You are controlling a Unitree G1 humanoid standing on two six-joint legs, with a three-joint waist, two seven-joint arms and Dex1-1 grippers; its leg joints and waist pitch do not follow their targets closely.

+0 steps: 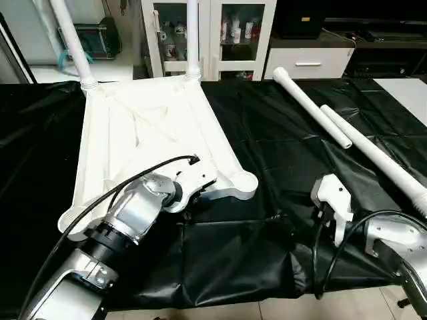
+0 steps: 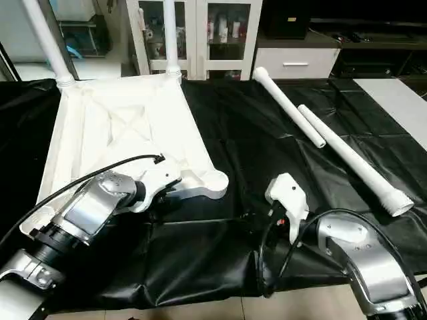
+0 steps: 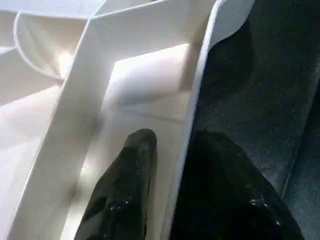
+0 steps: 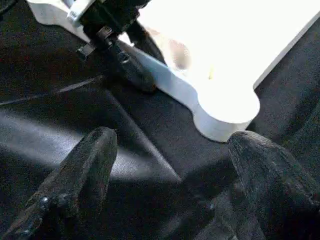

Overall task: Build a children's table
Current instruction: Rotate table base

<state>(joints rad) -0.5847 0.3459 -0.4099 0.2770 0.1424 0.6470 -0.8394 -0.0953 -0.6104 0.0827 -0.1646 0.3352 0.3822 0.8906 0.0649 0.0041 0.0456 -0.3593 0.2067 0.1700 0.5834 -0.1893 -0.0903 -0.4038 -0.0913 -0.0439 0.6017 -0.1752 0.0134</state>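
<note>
On the black-covered surface (image 1: 267,133), the white top (image 1: 153,133) lies upside down toward the robot's left, its ribbed X-braced underside facing up. Two legs (image 1: 73,43) stand upright in its two far corner sockets, rising out of the picture. Its near right corner socket (image 1: 243,183) is bare and rounded, resting on the black sheet.

Two more legs lie loose on the sheet well to the right of the top, side by side at a slant: a shorter-looking one (image 1: 310,107) farther back and a longer one (image 1: 377,157) running toward the near right edge.

At the top's near edge, just left of the bare socket, sits the left hand (image 3: 165,165). In the left wrist view one black finger (image 3: 125,190) lies inside the rim against the white underside and the other (image 3: 225,195) outside it over the black sheet, so the rim wall stands between them; whether they press on the rim, I cannot tell.

Near the surface's front edge, the right hand (image 4: 170,165) hangs low over the sheet, apart from the top and from the loose legs. Its two fingers (image 4: 85,170) stand wide apart with nothing between them but black sheet; the right wrist view looks across to the top's rounded corner and the left hand at the rim.

Behind the surface stand a white glass-door cabinet (image 1: 213,33) and a white drawer unit (image 1: 307,63).
</note>
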